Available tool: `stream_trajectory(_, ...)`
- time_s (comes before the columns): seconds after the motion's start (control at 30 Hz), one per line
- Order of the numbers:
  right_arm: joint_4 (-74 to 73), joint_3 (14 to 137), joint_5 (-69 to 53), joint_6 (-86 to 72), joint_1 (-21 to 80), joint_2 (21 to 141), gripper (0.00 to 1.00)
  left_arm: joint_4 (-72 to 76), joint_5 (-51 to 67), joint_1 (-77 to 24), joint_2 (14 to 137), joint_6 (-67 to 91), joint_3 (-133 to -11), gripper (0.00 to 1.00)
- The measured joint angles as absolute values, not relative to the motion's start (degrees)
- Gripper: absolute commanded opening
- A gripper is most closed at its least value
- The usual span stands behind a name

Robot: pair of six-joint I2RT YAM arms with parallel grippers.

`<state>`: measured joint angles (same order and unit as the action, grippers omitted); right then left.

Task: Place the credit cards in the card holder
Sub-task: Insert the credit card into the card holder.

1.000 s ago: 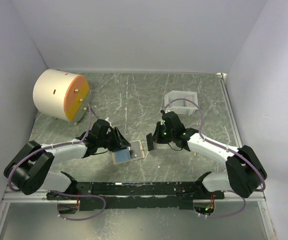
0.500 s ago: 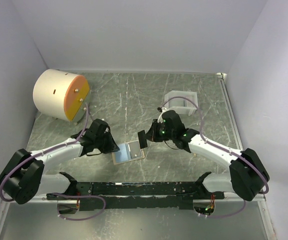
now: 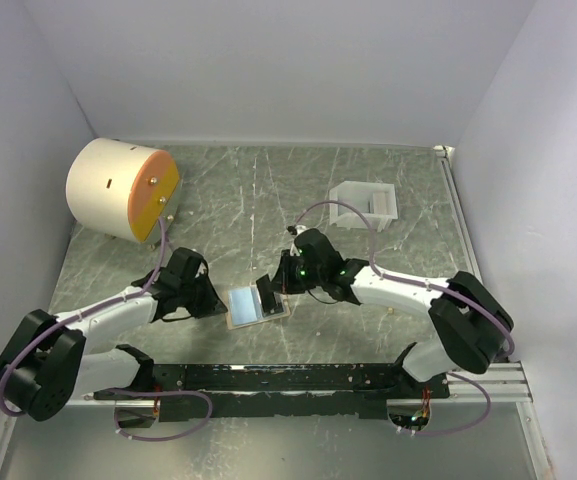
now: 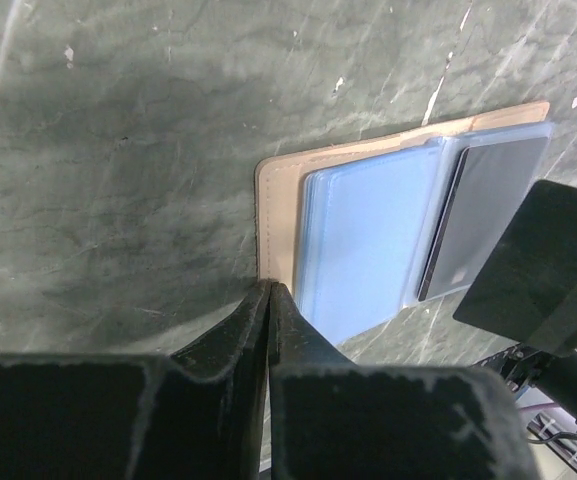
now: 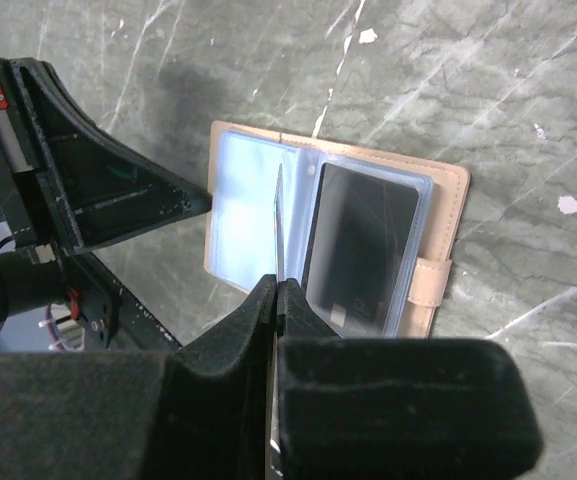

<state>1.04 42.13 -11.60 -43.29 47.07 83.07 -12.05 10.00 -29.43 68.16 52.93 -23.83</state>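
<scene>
The tan leather-like folding wallet (image 3: pixel 243 306) lay spread open and flat on the green marbled tabletop (image 3: pixel 298 190), near the front edge between the two arms, its pale blue shiny pockets facing up. One dark flat card (image 4: pixel 488 210) sat inside the clear pocket on the snap-tab side. The other pocket page showed only pale blue.

Over the fold a second thin black card (image 5: pixel 278 225) stood on edge, and the right wrist camera caught it as little more than a line between the two pocket pages. Whether its far end had entered a pocket, I could not tell. The right gripper (image 5: pixel 276 285) had that card pinched, jaws pressed together on it with no gap showing.

Across the wallet came the left gripper (image 4: pixel 270 290) - fingers closed tight against each other, tips down right at the tan rim of the blue-page side. It was touching the border, but whether any leather was caught between them I could not tell.

Further out, the big cream cylinder with an orange face (image 3: pixel 118 190) sat at the far left, and the white box-like tray (image 3: pixel 365 200) at the far right - both well apart from the wallet.
</scene>
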Motion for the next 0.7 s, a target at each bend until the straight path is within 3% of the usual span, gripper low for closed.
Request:
stream_trajectory(0.37,1.10,44.62,-8.97,-43.44,50.28,87.96,0.00,-9.23,11.92,-28.97,68.58,52.88,-22.63,0.13)
stream_trajectory(0.7,-7.35,47.68,1.34,-40.75,51.37,89.10,0.00,-8.60,12.10,-28.95,68.73,52.86,-22.35,0.13)
